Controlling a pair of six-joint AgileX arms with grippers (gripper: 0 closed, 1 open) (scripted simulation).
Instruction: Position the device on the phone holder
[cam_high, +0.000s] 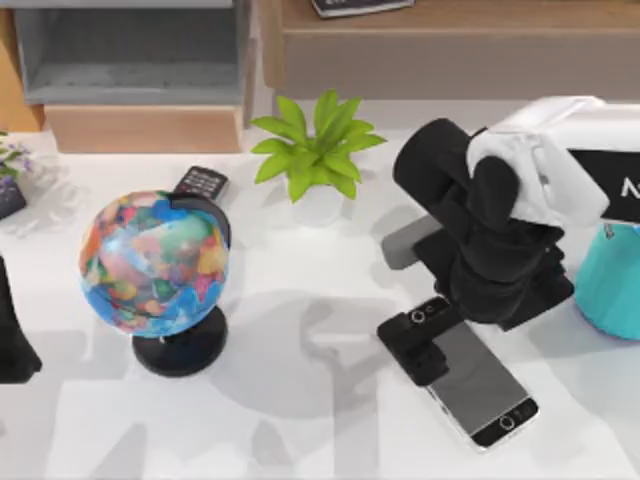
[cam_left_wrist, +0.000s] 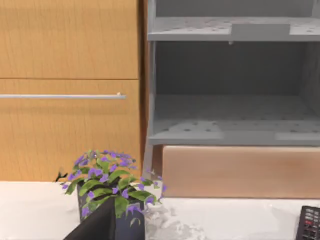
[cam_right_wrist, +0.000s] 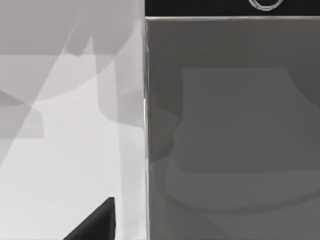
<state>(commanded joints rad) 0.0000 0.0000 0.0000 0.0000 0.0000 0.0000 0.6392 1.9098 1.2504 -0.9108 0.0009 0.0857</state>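
The device (cam_high: 482, 388), a slim phone with a grey screen and a round home button, lies flat on the white table (cam_high: 300, 400) at the front right. My right gripper (cam_high: 424, 345) hovers low over its far end, open. In the right wrist view the device (cam_right_wrist: 230, 125) is close below, and one black fingertip (cam_right_wrist: 95, 226) stands apart from its silver edge. A grey piece (cam_high: 400, 246) pokes out from behind my right arm; it looks like the phone holder, mostly hidden. My left arm (cam_high: 12, 335) is parked at the left edge, one fingertip (cam_left_wrist: 100, 222) showing.
A globe (cam_high: 155, 262) on a black base stands left of centre, with a dark remote (cam_high: 201, 182) behind it. A green plant (cam_high: 318, 150) sits at the back middle and a teal object (cam_high: 612, 285) at the right edge. A purple-flowered plant (cam_left_wrist: 112, 187) is at the far left, before the shelves.
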